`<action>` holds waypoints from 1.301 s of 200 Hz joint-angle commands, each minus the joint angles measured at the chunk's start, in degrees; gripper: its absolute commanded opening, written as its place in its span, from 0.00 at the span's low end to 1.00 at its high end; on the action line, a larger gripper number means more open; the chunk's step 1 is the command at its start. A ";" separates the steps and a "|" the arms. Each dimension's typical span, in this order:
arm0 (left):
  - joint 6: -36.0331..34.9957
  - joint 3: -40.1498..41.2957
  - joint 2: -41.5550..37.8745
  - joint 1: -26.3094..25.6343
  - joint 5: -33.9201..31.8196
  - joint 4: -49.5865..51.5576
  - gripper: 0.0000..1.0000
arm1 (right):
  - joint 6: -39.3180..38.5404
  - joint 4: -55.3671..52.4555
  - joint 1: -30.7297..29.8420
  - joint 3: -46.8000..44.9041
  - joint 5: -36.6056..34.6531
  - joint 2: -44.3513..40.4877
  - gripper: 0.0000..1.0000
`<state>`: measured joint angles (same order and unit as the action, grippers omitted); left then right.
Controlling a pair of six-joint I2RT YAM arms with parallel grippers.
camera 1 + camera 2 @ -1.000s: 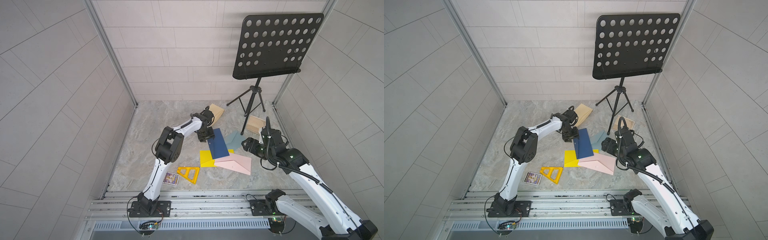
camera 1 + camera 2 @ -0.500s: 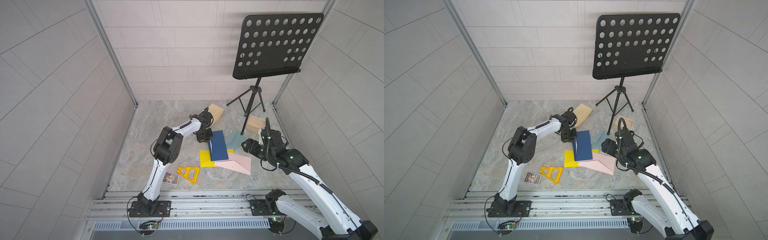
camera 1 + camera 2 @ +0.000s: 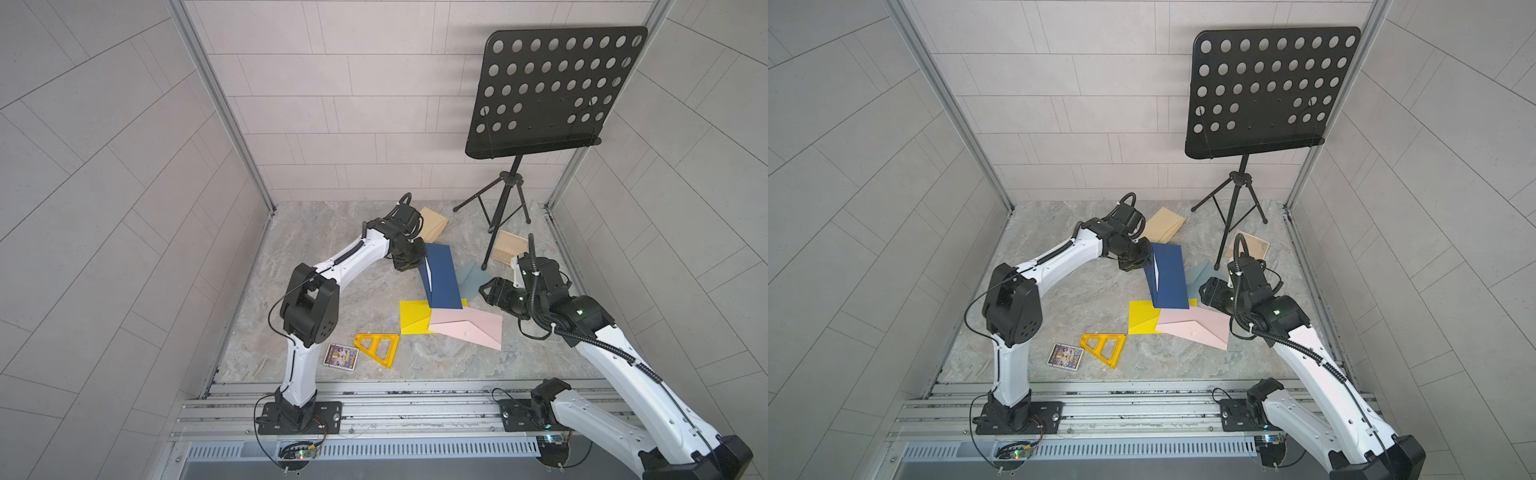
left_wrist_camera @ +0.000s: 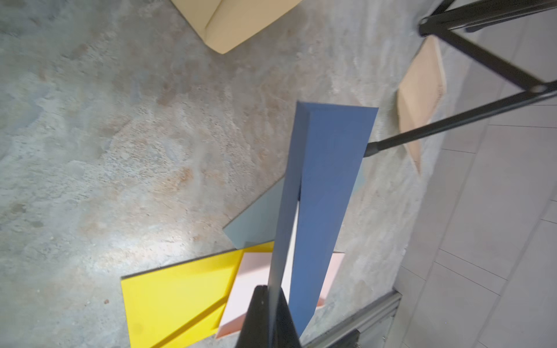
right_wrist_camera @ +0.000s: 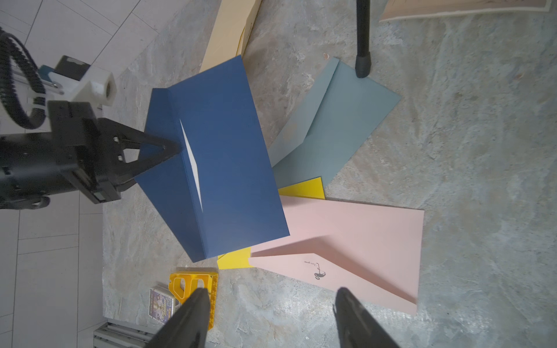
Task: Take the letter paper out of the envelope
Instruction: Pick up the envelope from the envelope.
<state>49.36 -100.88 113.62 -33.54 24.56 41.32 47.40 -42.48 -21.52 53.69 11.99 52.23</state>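
Observation:
A dark blue envelope point(image 3: 444, 282) point(image 3: 1170, 278) stands tilted up in the middle of the floor, its near end resting on other envelopes. My left gripper point(image 3: 419, 260) point(image 3: 1145, 262) point(image 4: 268, 290) is shut on the edge of its flap, seen clearly in the right wrist view point(image 5: 176, 147). The flap is pulled away from the body point(image 5: 229, 156) point(image 4: 328, 180). A thin white sliver of letter paper point(image 5: 191, 156) point(image 3: 429, 271) point(image 4: 295, 229) shows in the gap. My right gripper point(image 3: 485, 291) point(image 3: 1205, 291) point(image 5: 271, 293) hovers open just right of the envelope, holding nothing.
Under and around the blue envelope lie a yellow envelope point(image 3: 413, 318), a pink one point(image 3: 469, 328), a grey-blue one point(image 3: 471, 276) and a tan one point(image 3: 434, 224). A music stand point(image 3: 511, 195) has legs at the back right beside a wooden board point(image 3: 509, 245). A yellow triangle ruler point(image 3: 378, 347) and a small card box point(image 3: 341, 356) lie near front.
My left gripper has shut on the blue envelope's flap and lifted that side, so the envelope tilts up and the white paper shows. My right gripper's fingers have narrowed somewhat.

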 commanded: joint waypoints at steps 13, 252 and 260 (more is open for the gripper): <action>5.28 2.62 -8.28 0.04 2.95 -3.87 0.00 | -4.25 -1.35 -3.62 4.83 -1.53 4.15 0.54; 44.01 25.23 -26.24 1.73 -6.15 -48.97 0.00 | 38.38 53.06 -5.73 -5.09 6.62 5.96 0.52; 44.10 25.46 -26.41 1.62 -6.14 -49.03 0.00 | 38.67 53.48 -5.67 -4.39 7.42 6.99 0.48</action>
<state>90.83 -76.36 89.78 -31.57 18.87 -4.34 83.83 7.35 -27.00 47.09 19.97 57.32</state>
